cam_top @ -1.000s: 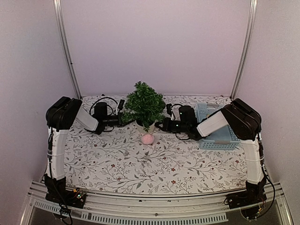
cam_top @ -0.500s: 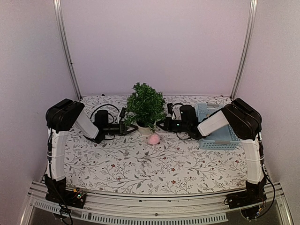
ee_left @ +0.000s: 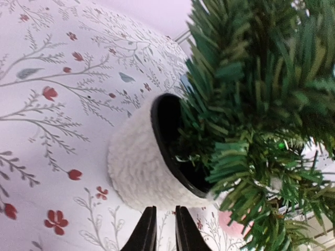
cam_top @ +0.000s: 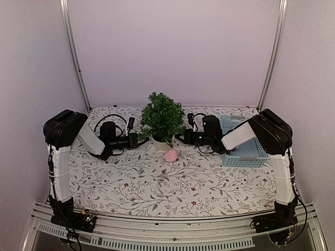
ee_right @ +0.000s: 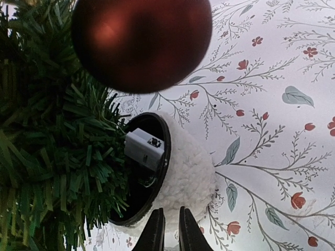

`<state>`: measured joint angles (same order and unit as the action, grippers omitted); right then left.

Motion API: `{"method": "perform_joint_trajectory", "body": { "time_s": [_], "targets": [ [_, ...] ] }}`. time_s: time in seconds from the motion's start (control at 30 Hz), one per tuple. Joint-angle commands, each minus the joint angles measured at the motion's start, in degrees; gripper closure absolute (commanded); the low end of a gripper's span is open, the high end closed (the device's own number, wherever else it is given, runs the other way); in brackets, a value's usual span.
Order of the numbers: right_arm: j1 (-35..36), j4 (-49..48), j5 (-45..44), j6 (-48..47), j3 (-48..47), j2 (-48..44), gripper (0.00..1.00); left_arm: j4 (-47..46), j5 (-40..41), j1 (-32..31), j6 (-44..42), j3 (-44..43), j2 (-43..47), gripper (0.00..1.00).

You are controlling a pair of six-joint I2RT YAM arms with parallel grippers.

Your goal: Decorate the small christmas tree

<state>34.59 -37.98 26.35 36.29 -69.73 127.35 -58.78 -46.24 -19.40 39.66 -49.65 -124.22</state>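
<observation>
While a red bauble seems hung in the small christmas tree, standing just ahead of both claw tips, left claw and right claw are clenched empty and a pink ball hangs from a low branch by the pot: mostly undone.

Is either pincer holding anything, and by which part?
Nothing visibly held. The left pincer and right pincer are nearly closed with bare gaps, beside the fuzzy white pot of the small green christmas tree.

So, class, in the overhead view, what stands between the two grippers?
The small christmas tree stands between the left gripper and the right gripper, one on each side of it; the top view shows this.
</observation>
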Motion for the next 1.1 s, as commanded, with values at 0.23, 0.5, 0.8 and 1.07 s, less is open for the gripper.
{"method": "perform_joint_trajectory", "body": {
  "time_s": [0.23,0.5,0.8,1.07],
  "targets": [
    [-0.31,-2.58,3.48,0.4,3.61,-1.23,0.87,7.99,1.36,1.74,-3.81,-12.21,-4.35,0.84],
    [-0.27,-2.4,3.62,0.71,1.29,-0.11,0.86,8.12,-0.22,1.02,-3.0,-16.42,-7.44,0.84],
    [-0.31,-1.0,3.53,0.03,-1.19,1.69,0.86,7.37,-1.94,-1.15,-4.05,-13.75,-6.52,0.87],
    [-0.56,0.78,3.88,-1.59,-3.14,2.67,0.87,3.6,-1.18,-2.68,-3.38,-8.55,-4.89,0.88]
  ]
}}
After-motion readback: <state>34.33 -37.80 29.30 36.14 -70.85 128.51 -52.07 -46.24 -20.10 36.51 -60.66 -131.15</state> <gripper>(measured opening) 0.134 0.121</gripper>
